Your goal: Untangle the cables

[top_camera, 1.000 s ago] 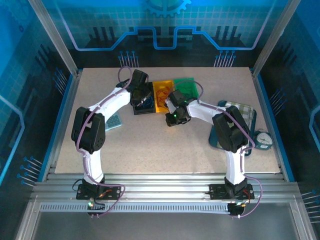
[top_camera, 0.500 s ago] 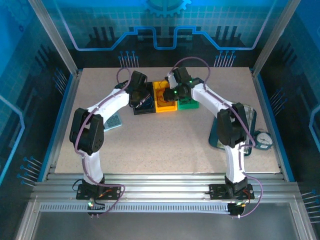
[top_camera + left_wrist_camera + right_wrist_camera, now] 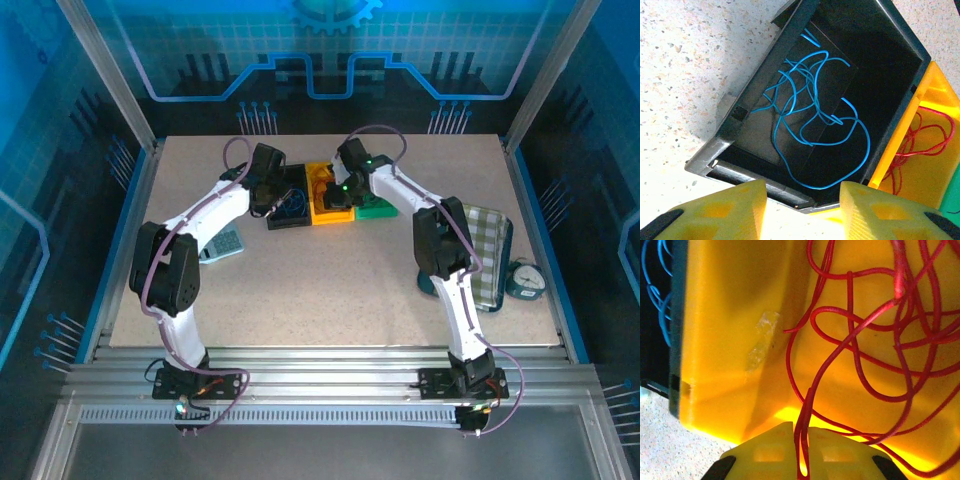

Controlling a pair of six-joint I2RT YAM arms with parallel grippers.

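**Top view.** Your three bins stand in a row at the far middle of the table: black bin (image 3: 290,218) on the left, yellow bin (image 3: 328,210) in the middle, green bin (image 3: 378,210) on the right. The left gripper (image 3: 272,200) hangs over the black bin. The right gripper (image 3: 338,194) is down at the yellow bin. A second ago the right gripper sat over bare table on the near side of the bins; it has since gone far and left into the yellow one. The left gripper has barely moved, though its elbow has swung further left.

**Left wrist.** The left gripper's fingers (image 3: 715,212) stand apart with nothing between them, just outside the black bin's rim. The blue cable (image 3: 812,132) lies straight ahead of them on the bin floor as a loose bunch. Its widest loop is the part closest to the fingers. This arm is the nearer one to the blue cable.

**Right wrist.** The right gripper's pads (image 3: 770,450) are pressed together, clamped on what looks like a doubled strand of the red cable (image 3: 860,330). That strand runs straight away from the pads, and the rest of the bunch spreads ahead and to the right over the yellow floor. Any pull you make will likely run along that strand, so watch that the loops ahead slide free and do not cinch.
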